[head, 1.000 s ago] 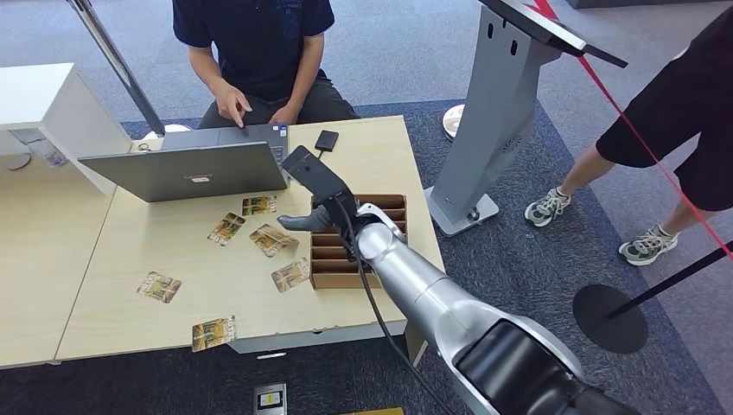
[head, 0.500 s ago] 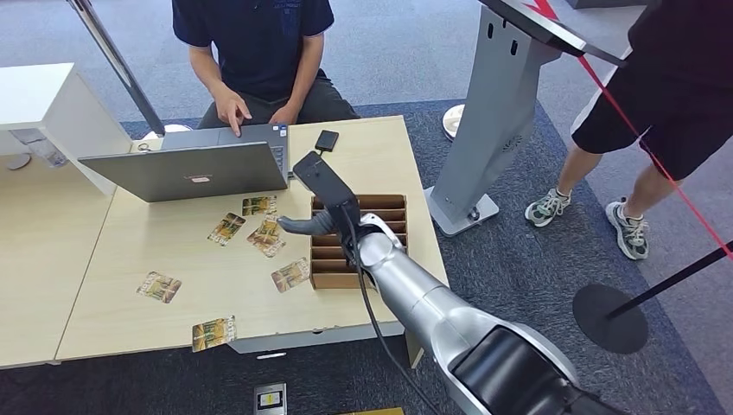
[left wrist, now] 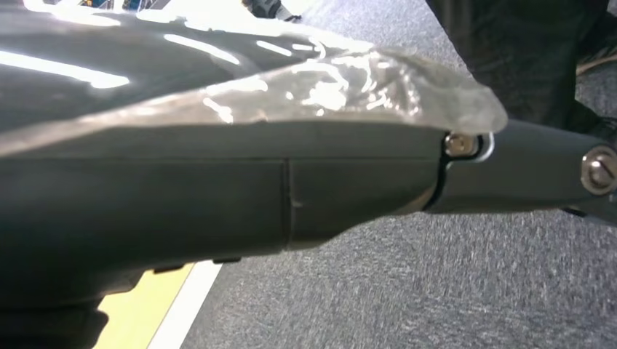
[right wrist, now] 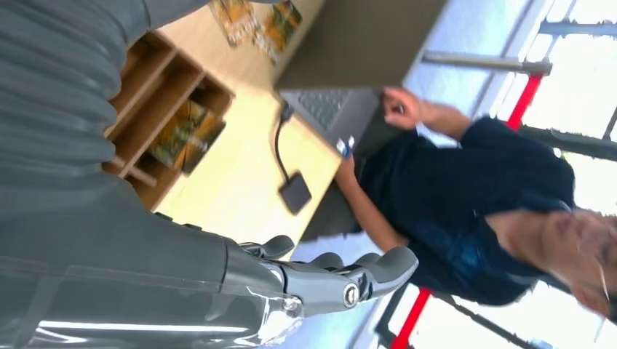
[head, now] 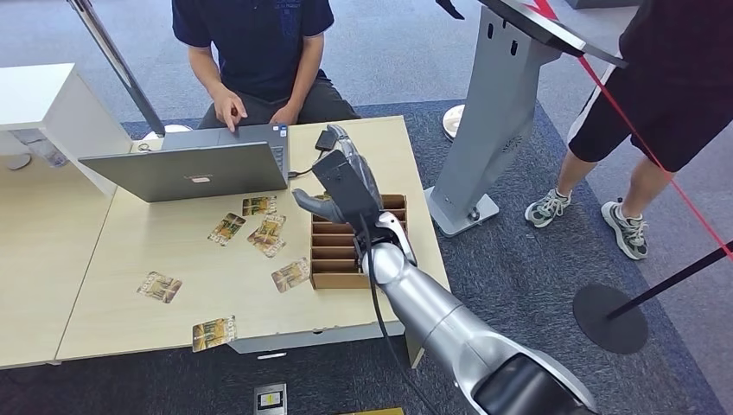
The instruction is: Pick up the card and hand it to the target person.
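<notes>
Several picture cards lie loose on the wooden table (head: 173,251), among them a pair (head: 268,233) just left of the brown divided box (head: 333,259). Another card (right wrist: 185,131) lies in one of the box's compartments. My right hand (head: 346,181) is raised above the box's far end, palm facing left, fingers (right wrist: 349,280) spread, holding nothing. A seated person in a dark shirt (head: 255,43) works at the laptop (head: 194,169) across the table. My left hand (left wrist: 291,189) hangs over the carpet with a finger straight and nothing in it.
A small black device on a cable (head: 326,140) lies behind the box. A grey kiosk stand (head: 493,121) rises right of the table. A second person in black (head: 674,86) stands at the right by a red barrier tape (head: 640,138). A white cabinet (head: 52,104) is at the left.
My right hand has lifted from beside the cards, tilted fingers up and moved over the box's far end. The standing person shifted slightly to the left.
</notes>
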Motion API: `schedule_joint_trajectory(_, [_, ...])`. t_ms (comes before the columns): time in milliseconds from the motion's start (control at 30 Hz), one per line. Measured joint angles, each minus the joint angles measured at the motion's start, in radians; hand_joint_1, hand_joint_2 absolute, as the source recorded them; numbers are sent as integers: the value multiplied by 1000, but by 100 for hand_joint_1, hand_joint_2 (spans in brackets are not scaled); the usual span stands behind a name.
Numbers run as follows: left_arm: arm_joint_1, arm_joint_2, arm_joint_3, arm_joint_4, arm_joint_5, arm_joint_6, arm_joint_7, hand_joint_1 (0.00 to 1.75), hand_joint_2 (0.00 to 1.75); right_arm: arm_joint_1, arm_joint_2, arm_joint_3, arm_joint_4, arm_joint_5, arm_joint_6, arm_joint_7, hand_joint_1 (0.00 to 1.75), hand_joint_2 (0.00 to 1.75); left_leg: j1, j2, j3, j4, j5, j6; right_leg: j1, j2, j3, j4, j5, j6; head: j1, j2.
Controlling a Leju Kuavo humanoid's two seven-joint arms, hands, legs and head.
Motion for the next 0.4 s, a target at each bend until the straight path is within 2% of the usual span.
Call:
schedule_joint_trajectory(167, [4,3,9,0,3,-2,-4,0,0,68,-68,1,-181,122,-55,81,0,175,0,0,0,0,0,0,0,0,0,0,0,0,0,0])
schedule_joint_trajectory(400, [5,4,18,0,6,-2,0,0,0,177,-152,0,-358,234,-57,177,0,175,0,0,0,0,0,0,0,0,0,-1,0,0,0,0])
